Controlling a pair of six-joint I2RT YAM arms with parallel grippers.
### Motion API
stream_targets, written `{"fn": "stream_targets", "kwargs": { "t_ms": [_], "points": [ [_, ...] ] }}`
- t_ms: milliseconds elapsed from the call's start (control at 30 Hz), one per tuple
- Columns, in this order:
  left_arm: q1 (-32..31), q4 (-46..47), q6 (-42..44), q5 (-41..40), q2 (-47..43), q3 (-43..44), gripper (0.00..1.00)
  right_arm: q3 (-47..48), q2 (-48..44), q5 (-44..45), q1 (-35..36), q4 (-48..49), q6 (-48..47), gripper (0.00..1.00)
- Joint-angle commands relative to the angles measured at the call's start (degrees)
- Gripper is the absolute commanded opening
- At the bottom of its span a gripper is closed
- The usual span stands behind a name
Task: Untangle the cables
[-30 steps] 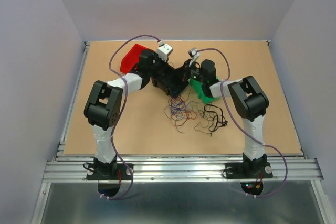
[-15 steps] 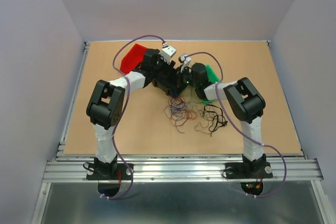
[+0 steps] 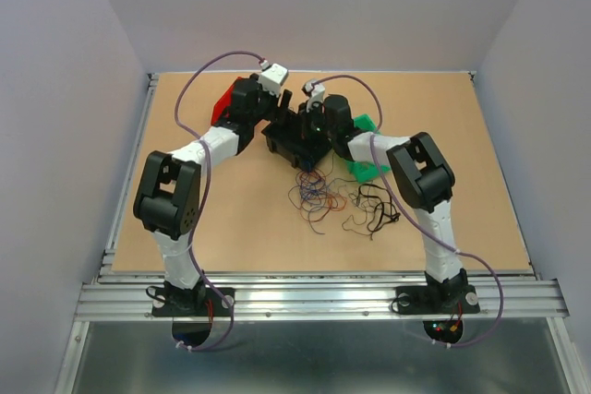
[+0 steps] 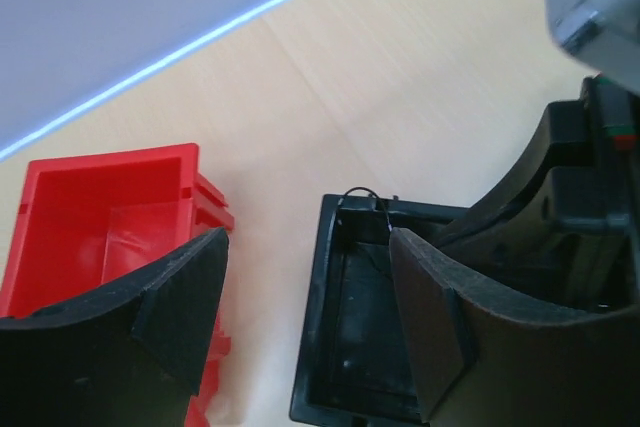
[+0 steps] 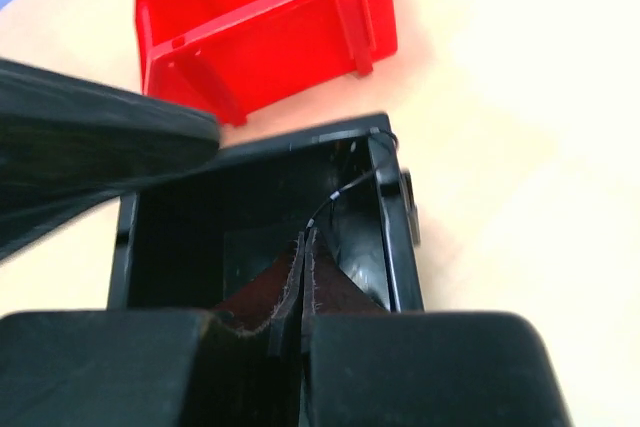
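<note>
Over the black bin [image 5: 400, 237], upper centre of the overhead view, the left gripper [image 4: 305, 247] lets go.
Its fingers now stand wide and empty after pulling back toward the red bin [image 4: 110, 159]. The right gripper [image 5: 303, 247] stays pinched on one thin black wire [image 5: 345, 187] that runs up over the bin's far corner. That strand looks nearly sorted. The other coloured cables [image 3: 319, 196] lie loosely tangled on the table [image 3: 231, 228] just below the bin.

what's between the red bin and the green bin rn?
Top view: the black bin sits between red bin and green bin, both grippers at it: left gripper open, right gripper shut on a thin black cable.
</note>
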Motion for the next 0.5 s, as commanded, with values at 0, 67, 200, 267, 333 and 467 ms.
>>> {"fn": "stream_targets", "kwargs": {
  "t_ms": [0,67,200,267,333,467],
  "points": [
    [1.8,4.9,-3.7,1.7,-4.5,-1.2,0.76,7.9,3.2,2.9,1.7,-7.5,-1.8,0.01],
    [2.2,5.2,-3.7,1.9,-4.6,-1.3,0.76,9.2,3.9,4.0,2.2,-11.3,-2.7,0.00],
    [2.2,5.1,-3.6,2.2,-4.3,-1.3,0.75,8.3,3.3,6.0,3.0,-12.7,-4.3,0.02],
    [2.2,5.1,-3.4,2.3,-4.2,-1.2,0.75,6.8,1.5,6.1,3.0,-12.0,-4.4,0.09],
    [2.2,5.2,-3.4,2.2,-3.8,-1.1,0.75,5.1,-0.7,6.2,3.1,-9.5,-3.8,0.11],
    [2.2,4.8,-3.1,2.8,-3.2,-0.7,0.75,4.2,-4.5,5.1,3.1,-9.1,-2.5,0.11]
  ]
}}
